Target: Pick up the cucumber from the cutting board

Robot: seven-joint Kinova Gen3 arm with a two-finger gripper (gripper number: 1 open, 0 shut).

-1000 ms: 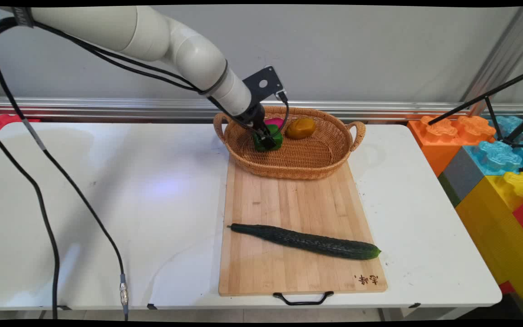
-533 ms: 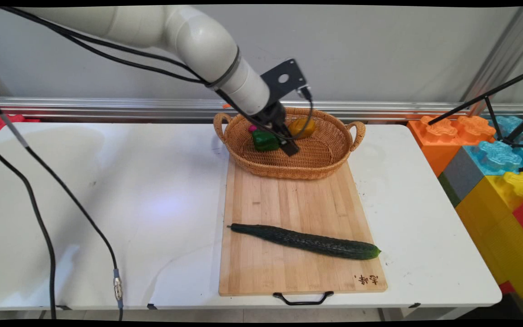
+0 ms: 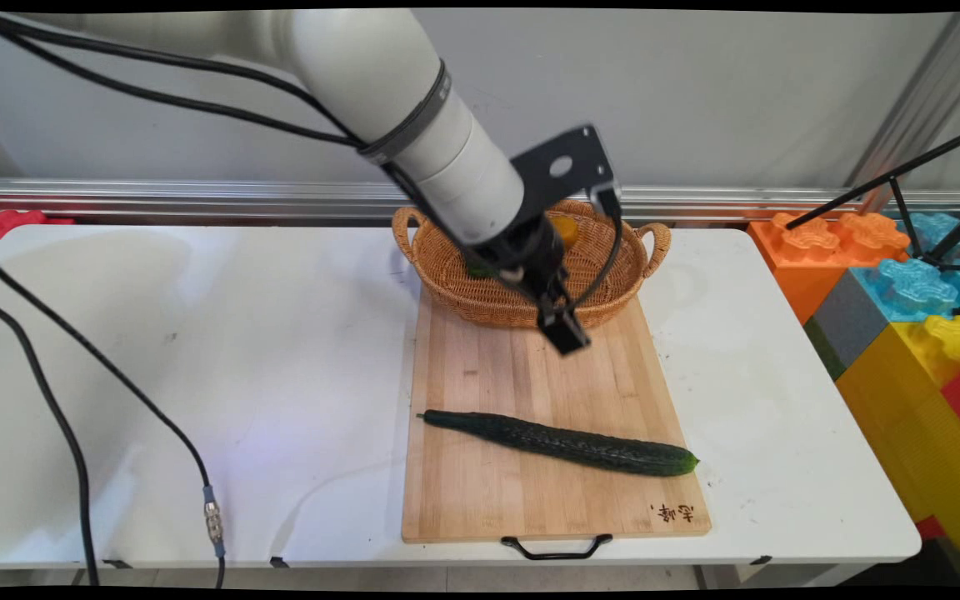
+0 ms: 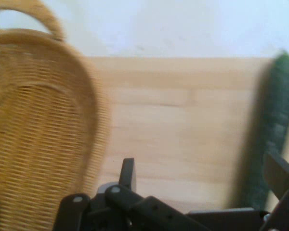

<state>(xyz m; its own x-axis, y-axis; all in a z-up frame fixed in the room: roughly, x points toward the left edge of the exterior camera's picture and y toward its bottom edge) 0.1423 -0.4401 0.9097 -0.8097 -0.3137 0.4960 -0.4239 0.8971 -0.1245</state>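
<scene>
One cucumber (image 3: 563, 443) lengthwise across cutting board (image 3: 522, 375) (stem left), empty end effector (image 3: 565, 329) above

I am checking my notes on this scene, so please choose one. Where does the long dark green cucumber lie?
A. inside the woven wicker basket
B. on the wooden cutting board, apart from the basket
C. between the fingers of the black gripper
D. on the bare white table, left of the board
B: the long dark green cucumber lies across the near part of the wooden cutting board, apart from the woven wicker basket and the black gripper.
</scene>
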